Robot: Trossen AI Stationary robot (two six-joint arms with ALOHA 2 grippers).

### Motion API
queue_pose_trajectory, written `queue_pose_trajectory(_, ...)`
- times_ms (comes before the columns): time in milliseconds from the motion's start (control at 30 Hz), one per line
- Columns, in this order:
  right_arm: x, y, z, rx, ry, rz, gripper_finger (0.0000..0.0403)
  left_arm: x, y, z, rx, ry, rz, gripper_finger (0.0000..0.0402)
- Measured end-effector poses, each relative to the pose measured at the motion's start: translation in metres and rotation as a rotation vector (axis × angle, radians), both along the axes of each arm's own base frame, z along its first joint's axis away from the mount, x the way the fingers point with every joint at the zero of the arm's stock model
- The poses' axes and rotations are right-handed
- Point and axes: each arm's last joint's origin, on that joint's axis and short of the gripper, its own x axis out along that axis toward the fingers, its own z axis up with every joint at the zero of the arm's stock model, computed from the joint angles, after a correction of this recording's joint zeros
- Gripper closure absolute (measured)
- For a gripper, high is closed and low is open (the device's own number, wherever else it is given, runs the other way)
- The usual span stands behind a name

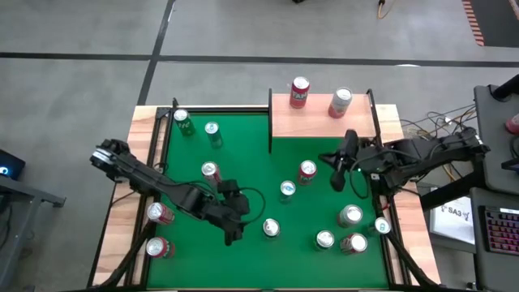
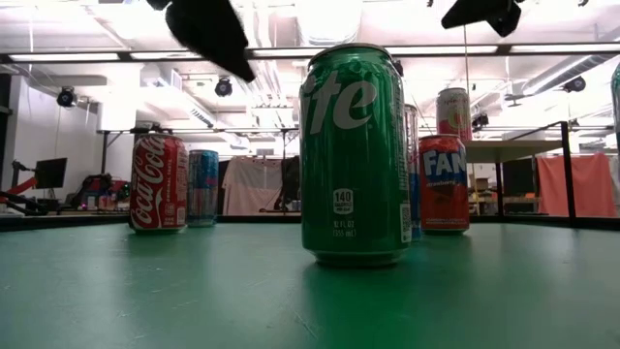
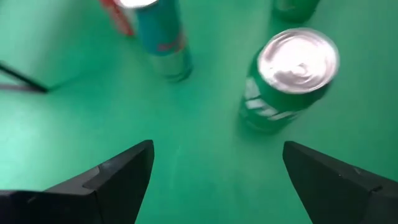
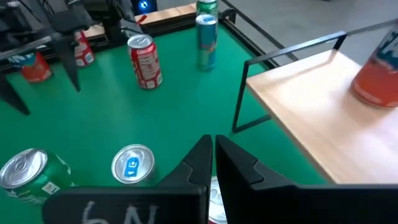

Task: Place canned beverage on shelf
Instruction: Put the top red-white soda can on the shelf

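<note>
The left gripper (image 1: pixel 233 233), fingers spread apart and empty, hovers just beside a green can (image 1: pixel 271 229) on the green table (image 1: pixel 243 154), while the right gripper (image 1: pixel 339 180), fingers pressed together, hangs near the shelf (image 1: pixel 320 122) holding two cans.

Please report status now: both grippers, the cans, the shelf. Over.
Left gripper open, empty, above green can. Right gripper shut, empty, near shelf. Two cans on shelf: red and pale. Path unobstructed. Over.
</note>
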Motion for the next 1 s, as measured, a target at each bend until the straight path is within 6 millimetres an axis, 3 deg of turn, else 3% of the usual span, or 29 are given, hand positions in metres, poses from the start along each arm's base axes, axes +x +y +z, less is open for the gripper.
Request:
queue_pose_trajectory(267,0.004,0.008,-0.011,-0.007,-0.031,0.046,0.039,0.022,-0.022,-0.003,0.04,0.008,-0.08,0.0061)
queue_pose_trajectory(467,0.007,0.02,-0.021,-0.017,-0.077,0.119,0.039,0.02,-0.026,0.004,0.023,0.032,-0.061,0.0061)
queue_pose_trajectory(767,0.008,0.028,-0.033,-0.034,-0.072,0.163,0.039,-0.01,-0.008,0.037,0.077,0.29,0.118,0.0061)
queue_pose_trajectory(1000,0.009,0.028,-0.032,-0.032,-0.077,0.162,0.039,-0.036,0.025,0.054,0.174,0.518,0.275,0.0061)
